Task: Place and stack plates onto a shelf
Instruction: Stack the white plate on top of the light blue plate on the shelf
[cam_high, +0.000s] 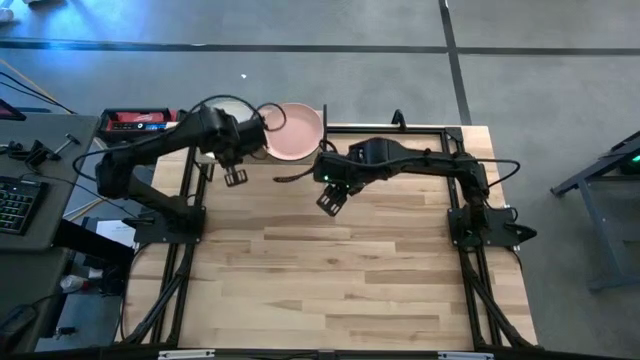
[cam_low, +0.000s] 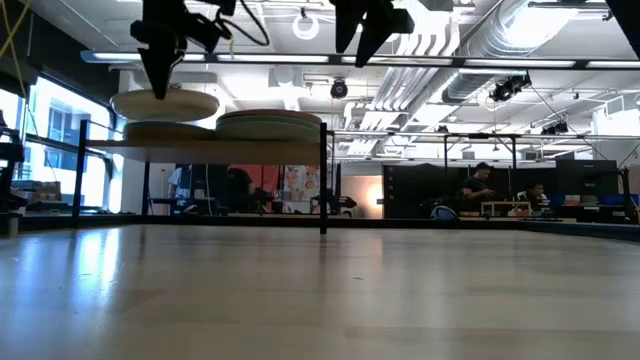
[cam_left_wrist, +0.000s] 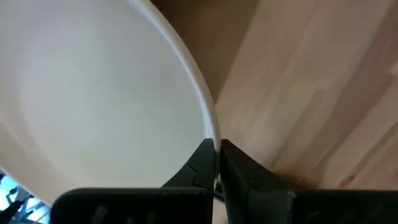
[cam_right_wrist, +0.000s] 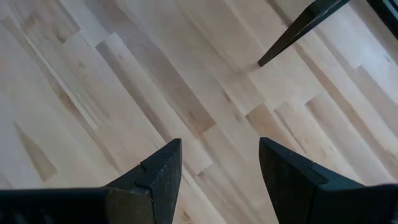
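A light-wood shelf (cam_low: 210, 148) on black posts stands at the table's far left corner. It carries a low pile of plates (cam_low: 268, 124) topped by a pink plate (cam_high: 293, 130), and another plate (cam_low: 160, 131) to the left of that pile. Above that left plate hangs a white plate (cam_low: 165, 103) (cam_left_wrist: 93, 93), with my left gripper (cam_low: 163, 85) (cam_left_wrist: 216, 152) shut on it. My right gripper (cam_high: 330, 198) (cam_right_wrist: 217, 162) stands open, high over the bare tabletop to the right of the shelf, nothing between its fingers. My left gripper pinches the white plate's rim (cam_left_wrist: 213, 134) between its two fingers. The fingers come steeply from above, on the plate's near side. The plate hangs about level, clear of the plate under it on the shelf.
The shelf's front right post (cam_low: 323, 180) stands on the tabletop (cam_high: 340, 280), and a black post (cam_right_wrist: 298, 28) shows ahead of my right gripper. A side desk with a keyboard (cam_high: 15, 205) and tools lies beyond the table's left edge. People sit in the room behind.
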